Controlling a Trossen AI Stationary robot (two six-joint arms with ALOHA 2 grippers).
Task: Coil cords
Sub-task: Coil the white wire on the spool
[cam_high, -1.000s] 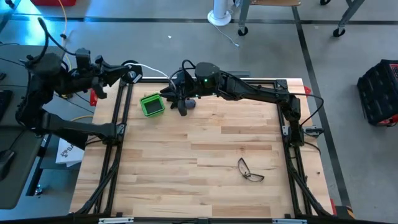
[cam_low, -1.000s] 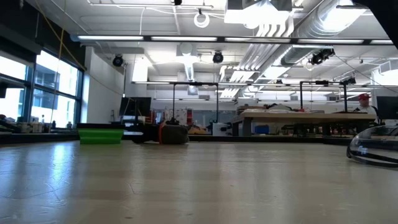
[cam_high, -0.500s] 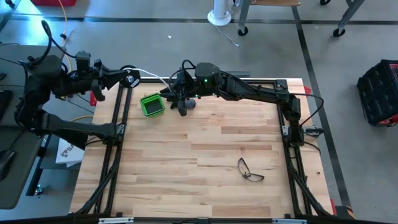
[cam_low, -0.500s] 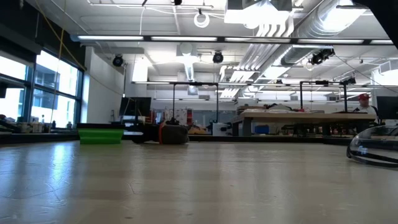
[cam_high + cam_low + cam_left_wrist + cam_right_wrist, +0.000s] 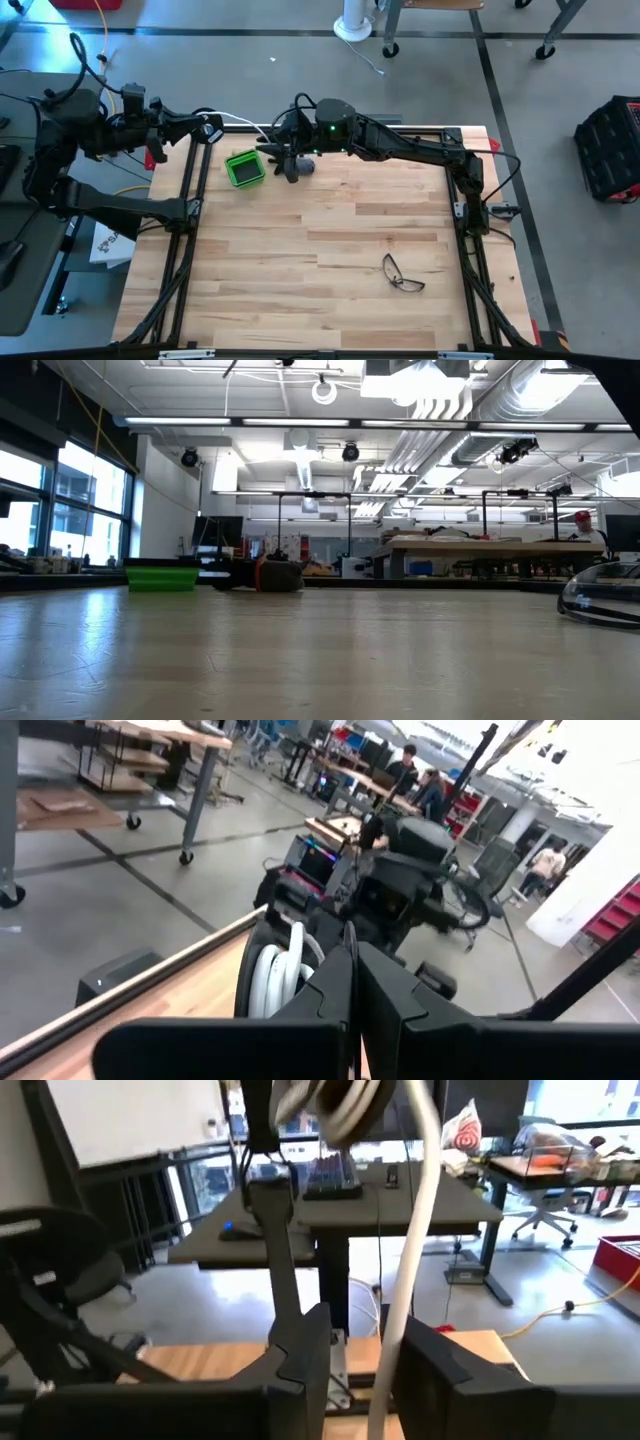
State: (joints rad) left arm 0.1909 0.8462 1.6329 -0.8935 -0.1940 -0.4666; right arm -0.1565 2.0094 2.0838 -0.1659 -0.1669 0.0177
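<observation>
Up at the far edge of the wooden table (image 5: 330, 230), toward its left corner: winding step, partway through by the look of it. Left gripper (image 5: 203, 127) clamped tight, apparently on the rim of the black reel (image 5: 272, 978) (several white turns wrapped on it already). From there, white cord (image 5: 243, 122) stretched across to the right gripper (image 5: 283, 158), just past the green box (image 5: 244, 168). Right fingers (image 5: 300, 1350) set narrowly apart, with the cord threaded through the gap, so more guiding than pinching. Next up, probably: feeding slack toward the reel and laying down another turn, with enough tension to keep it from slipping off. Can't tell how much loose cord remains.
</observation>
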